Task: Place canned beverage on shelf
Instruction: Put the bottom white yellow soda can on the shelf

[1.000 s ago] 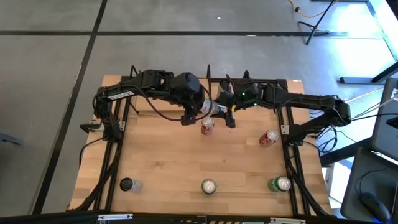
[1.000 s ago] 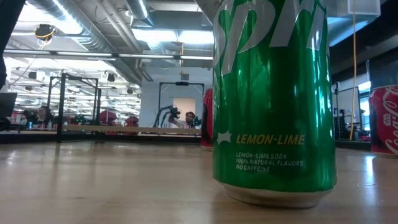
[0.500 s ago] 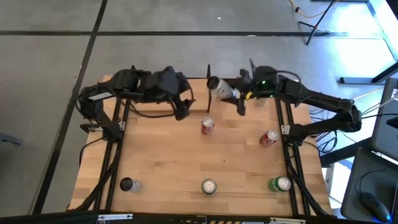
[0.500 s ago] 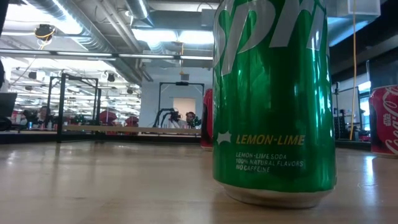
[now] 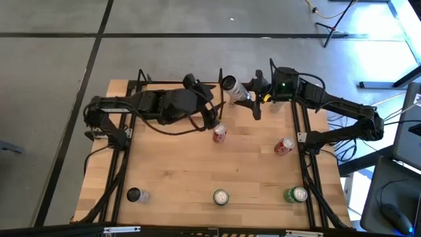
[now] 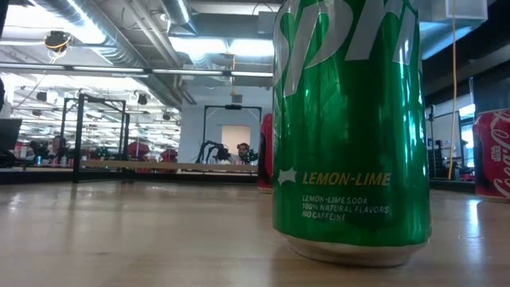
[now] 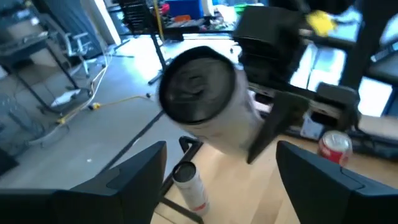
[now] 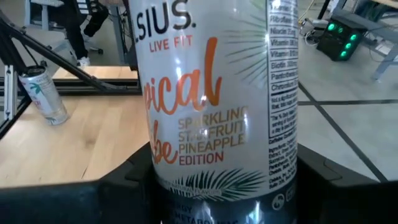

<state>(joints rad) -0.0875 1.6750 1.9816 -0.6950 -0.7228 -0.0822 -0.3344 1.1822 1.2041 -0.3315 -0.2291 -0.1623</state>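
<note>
Can (image 5: 231, 89) clamped in right tool (image 5: 245, 97), held tilted over far bench edge just right of shelf (image 5: 172, 84) divider post; left tool (image 5: 212, 120) spread, empty, beside it; shelf lies just leftward

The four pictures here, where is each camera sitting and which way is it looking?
High view: overhead, looking straight down on the table; both arms show, the right gripper holding a white can.
Low view: at tabletop height, facing the room; a green can fills it, no arm visible.
Left wrist view: on the left arm, past its own open fingers, facing the white can.
Right wrist view: on the right arm, close against the white can.
Shared: the white can appears in the high and both wrist views.
</note>
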